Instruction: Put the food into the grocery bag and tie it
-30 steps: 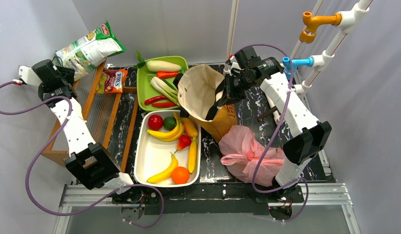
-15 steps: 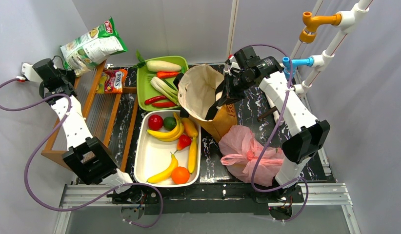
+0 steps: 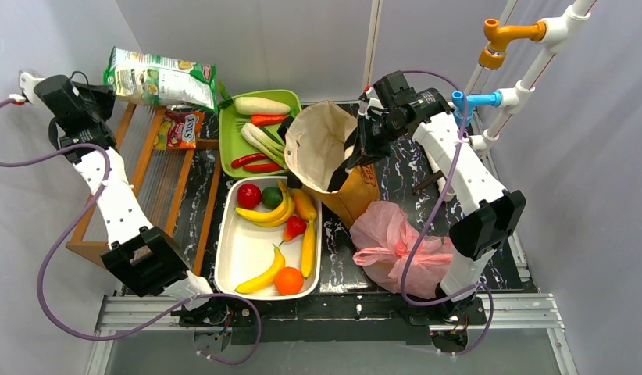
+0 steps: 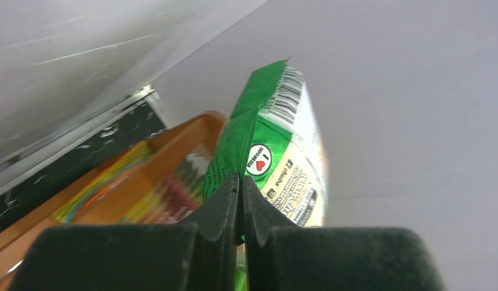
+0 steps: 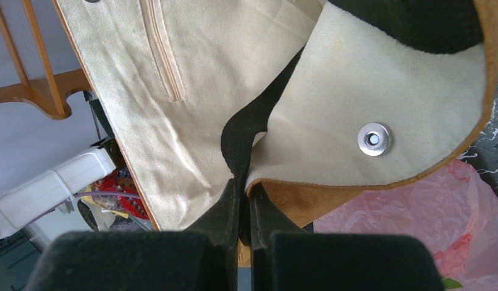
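- Gripping the brown bag (image 3: 326,156) by its rim, the right fingers (image 5: 231,209) are pinched shut; a tug could topple it onto the food (image 3: 275,215).
- Bulging at the brown bag's near right, the grocery bag (image 3: 396,246) lies tied shut.
- Far left of the brown bag, the crisp packet (image 3: 158,78) hangs from the clamped left fingers (image 4: 219,206); it may slip.
- Just left of the brown bag, the food lies unbagged.

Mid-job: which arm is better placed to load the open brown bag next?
Left. The left gripper is shut on the crisp packet, held up above the wooden rack. The right gripper is shut on the rim of the brown tote bag, holding its mouth open.
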`<state>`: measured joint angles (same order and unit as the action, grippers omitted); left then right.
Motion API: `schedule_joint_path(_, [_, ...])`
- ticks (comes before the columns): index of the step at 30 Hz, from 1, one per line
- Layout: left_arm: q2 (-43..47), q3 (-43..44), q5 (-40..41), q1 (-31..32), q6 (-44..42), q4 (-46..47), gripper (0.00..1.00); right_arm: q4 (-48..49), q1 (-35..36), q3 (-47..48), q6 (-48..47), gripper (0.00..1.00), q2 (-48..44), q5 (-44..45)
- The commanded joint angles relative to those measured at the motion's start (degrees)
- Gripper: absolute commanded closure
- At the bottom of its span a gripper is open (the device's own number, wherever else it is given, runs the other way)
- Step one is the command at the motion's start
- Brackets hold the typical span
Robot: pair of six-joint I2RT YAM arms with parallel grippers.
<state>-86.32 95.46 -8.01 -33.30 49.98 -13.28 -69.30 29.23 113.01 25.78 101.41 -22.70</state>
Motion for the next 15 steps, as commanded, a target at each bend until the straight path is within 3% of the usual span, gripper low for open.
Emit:
schedule_joint_path(1, [0.26,6.79,-5.95,1.43,-0.3,2.55,1.0,-0.3,0.03,2.61,0.39,0.99,1.24,-1.39])
schedule_joint_path(10, [-1.0,13.23,-11.51,4.36,1.92,4.09,1.0,-0.72,0.06,5.15,1.42,0.99,2.08,-1.56])
schedule_joint_path(15, [-0.31,15.56,-10.19,10.16,0.91,3.78,1.0,-0.5,0.07,6.21,2.44,0.99,2.31,-2.29])
